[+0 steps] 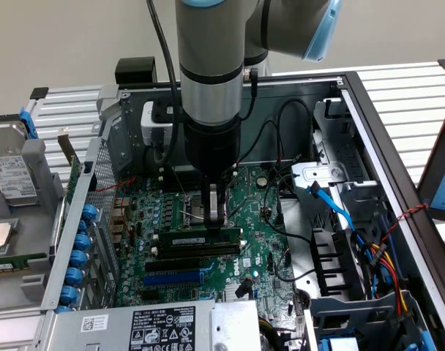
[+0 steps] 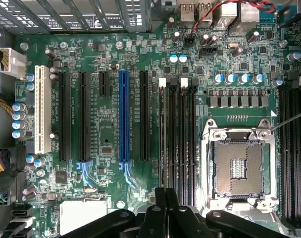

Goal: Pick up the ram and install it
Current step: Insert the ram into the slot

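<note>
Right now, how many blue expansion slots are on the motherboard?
1. The blue expansion slot lies between black slots, a few slots from the ram; the arm may hide others.

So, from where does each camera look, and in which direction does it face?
Exterior view: stands outside the open grey metal computer case, looking down at the green motherboard; the grey robot arm and its fingers show.
Wrist view: rides the wrist, facing straight down on that motherboard; the shut dark fingers show.
Both share the long blue expansion slot and the fingers.
</note>
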{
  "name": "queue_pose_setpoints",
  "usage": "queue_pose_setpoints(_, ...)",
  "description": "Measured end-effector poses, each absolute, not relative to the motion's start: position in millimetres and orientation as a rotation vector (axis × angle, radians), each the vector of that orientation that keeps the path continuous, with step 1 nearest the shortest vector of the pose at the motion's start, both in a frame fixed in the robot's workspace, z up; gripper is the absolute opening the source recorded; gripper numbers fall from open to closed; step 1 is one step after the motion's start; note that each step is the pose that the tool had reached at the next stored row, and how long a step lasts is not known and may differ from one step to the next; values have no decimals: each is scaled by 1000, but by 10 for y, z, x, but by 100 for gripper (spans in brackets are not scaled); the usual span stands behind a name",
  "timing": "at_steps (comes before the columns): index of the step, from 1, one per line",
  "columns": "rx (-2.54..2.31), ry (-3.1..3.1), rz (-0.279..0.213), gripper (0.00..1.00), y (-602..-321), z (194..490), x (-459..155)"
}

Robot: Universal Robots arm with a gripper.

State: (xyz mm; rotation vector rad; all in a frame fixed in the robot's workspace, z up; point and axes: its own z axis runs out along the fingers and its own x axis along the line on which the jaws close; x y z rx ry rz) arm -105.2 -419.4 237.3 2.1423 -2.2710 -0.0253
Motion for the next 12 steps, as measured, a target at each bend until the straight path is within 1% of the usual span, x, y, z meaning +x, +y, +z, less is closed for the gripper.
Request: queue_pose_setpoints(12,2143,-2271,-25,12,-4188,2372,-1087)
